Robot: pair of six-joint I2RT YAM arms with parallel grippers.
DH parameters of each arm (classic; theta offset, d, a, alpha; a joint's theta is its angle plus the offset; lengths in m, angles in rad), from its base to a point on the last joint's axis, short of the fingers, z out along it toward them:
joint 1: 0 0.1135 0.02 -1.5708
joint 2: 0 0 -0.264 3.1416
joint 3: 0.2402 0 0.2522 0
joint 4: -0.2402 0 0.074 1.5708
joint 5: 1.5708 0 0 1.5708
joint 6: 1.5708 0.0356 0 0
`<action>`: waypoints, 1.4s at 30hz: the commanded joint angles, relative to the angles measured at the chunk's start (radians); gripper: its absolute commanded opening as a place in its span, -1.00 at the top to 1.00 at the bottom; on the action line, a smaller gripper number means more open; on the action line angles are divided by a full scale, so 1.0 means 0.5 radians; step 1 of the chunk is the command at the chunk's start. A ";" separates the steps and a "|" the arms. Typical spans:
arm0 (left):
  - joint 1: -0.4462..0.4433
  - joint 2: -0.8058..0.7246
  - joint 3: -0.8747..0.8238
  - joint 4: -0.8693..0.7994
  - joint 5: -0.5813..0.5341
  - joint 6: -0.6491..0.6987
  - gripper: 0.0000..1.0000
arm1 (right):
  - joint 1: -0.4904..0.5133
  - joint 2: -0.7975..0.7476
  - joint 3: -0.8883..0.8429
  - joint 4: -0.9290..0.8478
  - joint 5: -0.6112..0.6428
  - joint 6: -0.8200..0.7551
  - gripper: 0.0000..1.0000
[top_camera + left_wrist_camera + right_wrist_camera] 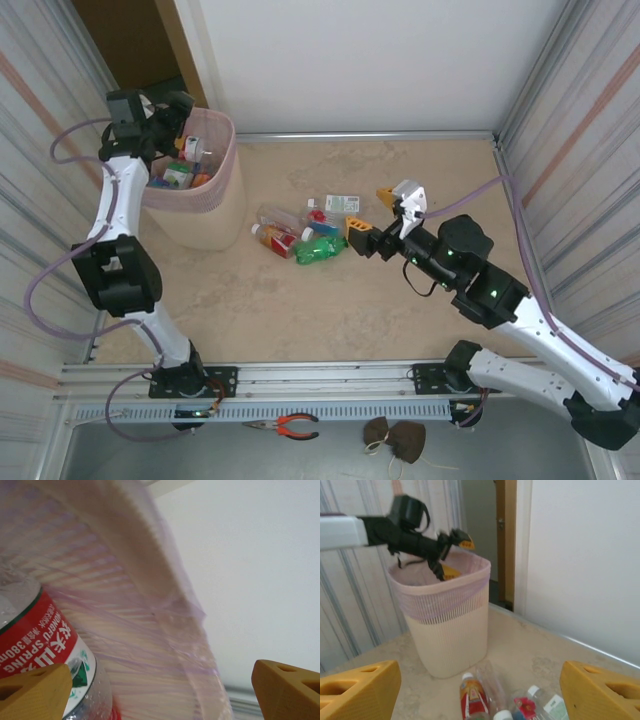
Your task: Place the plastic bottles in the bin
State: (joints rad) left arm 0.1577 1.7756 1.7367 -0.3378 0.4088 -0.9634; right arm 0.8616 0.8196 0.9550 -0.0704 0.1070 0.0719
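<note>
Ribbed, tapering pale bin (215, 215) with thin pink liner (440, 597); left end effector (456, 557) above its rim, released; right end effector (370, 213) released beside clear plastic bottles (300, 235) lying near the bin.

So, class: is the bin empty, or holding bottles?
Holding some: the top view shows several bottles lying inside the bin.

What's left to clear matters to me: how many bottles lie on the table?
5, clustered on the table: a clear bottle, a red-labelled bottle, a green bottle, a blue-labelled bottle, a white-labelled bottle. Overlaps may hide more.
</note>
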 commanded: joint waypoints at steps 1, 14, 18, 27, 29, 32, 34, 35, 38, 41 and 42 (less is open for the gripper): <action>0.018 -0.191 -0.040 0.072 0.116 0.218 -0.85 | -0.041 0.075 0.095 -0.185 0.057 0.040 -0.66; 0.129 -0.674 -0.417 0.062 0.551 0.713 -0.79 | -0.177 0.544 0.268 -0.685 -0.058 0.050 -0.57; 0.146 -0.861 -0.597 0.058 0.648 0.791 -0.76 | -0.177 0.719 0.283 -0.725 -0.172 0.037 -0.50; 0.148 -1.134 -0.834 -0.138 0.657 0.964 -0.76 | -0.168 1.155 0.416 -1.054 -0.499 -0.891 -0.47; 0.147 -1.168 -0.863 -0.171 0.675 0.997 -0.76 | -0.167 1.241 0.437 -1.102 -0.460 -1.189 -0.47; 0.147 -1.221 -0.908 -0.214 0.675 1.026 -0.76 | -0.159 1.385 0.491 -1.179 -0.422 -1.617 -0.49; 0.147 -1.252 -0.943 -0.214 0.683 1.037 -0.76 | -0.159 1.480 0.547 -1.190 -0.385 -1.793 -0.49; 0.150 -1.263 -0.959 -0.214 0.686 1.043 -0.76 | -0.167 1.540 0.585 -1.204 -0.387 -1.875 -0.48; 0.151 -1.284 -0.981 -0.217 0.706 1.043 -0.76 | -0.185 1.689 0.691 -1.230 -0.384 -2.054 -0.51; 0.153 -1.296 -1.003 -0.208 0.722 1.033 -0.76 | -0.212 1.824 0.790 -1.233 -0.389 -2.164 -0.54; 0.152 -1.303 -1.014 -0.200 0.726 1.025 -0.76 | -0.221 1.866 0.825 -1.234 -0.396 -2.182 -0.55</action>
State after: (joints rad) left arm 0.2302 1.1458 1.2552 -0.4137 0.7307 -0.4637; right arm 0.7673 1.7111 1.3155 -0.6548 -0.0952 -0.8883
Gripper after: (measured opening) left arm 0.882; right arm 0.773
